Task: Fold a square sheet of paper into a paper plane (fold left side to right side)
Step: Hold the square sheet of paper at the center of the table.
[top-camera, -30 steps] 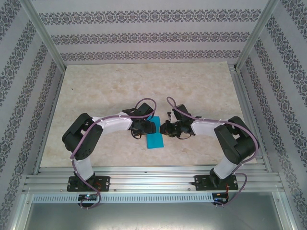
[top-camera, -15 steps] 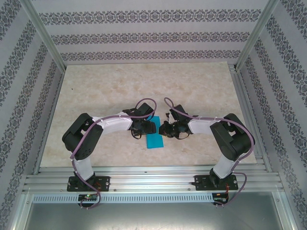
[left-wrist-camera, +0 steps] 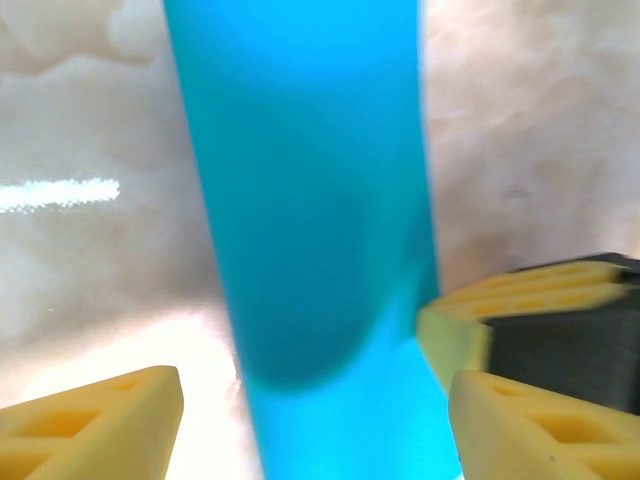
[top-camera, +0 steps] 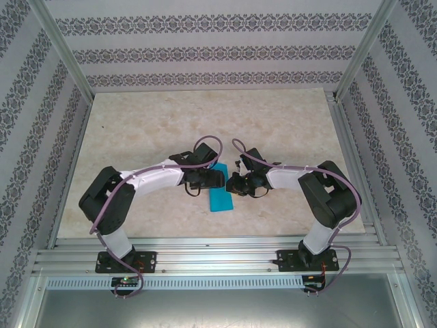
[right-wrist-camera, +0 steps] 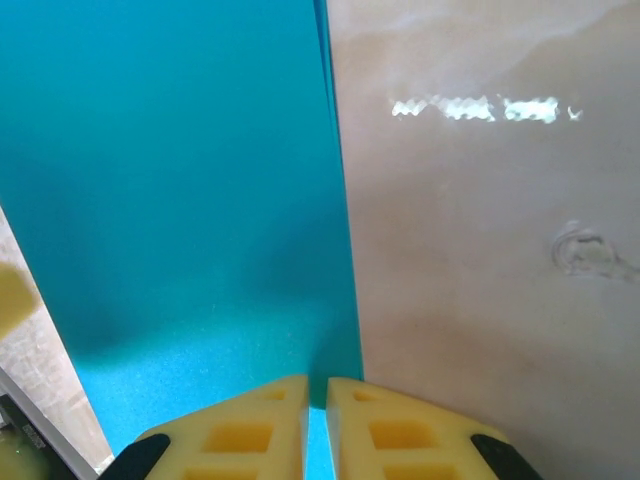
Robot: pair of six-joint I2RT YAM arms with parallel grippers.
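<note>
Marbled tabletop (top-camera: pixel 136 137): folded blue paper sheet (top-camera: pixel 221 200); left gripper (left-wrist-camera: pixel 315 415) spread wide astride it; right gripper (right-wrist-camera: pixel 318 420) nearly closed at its edge.

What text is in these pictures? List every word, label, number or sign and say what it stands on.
Readable text: none.
Blue sheet of paper: plain, no print.
Wall stripes: ornament, not letters.
Small boards below the arm bases: any marking is too small to read.
</note>
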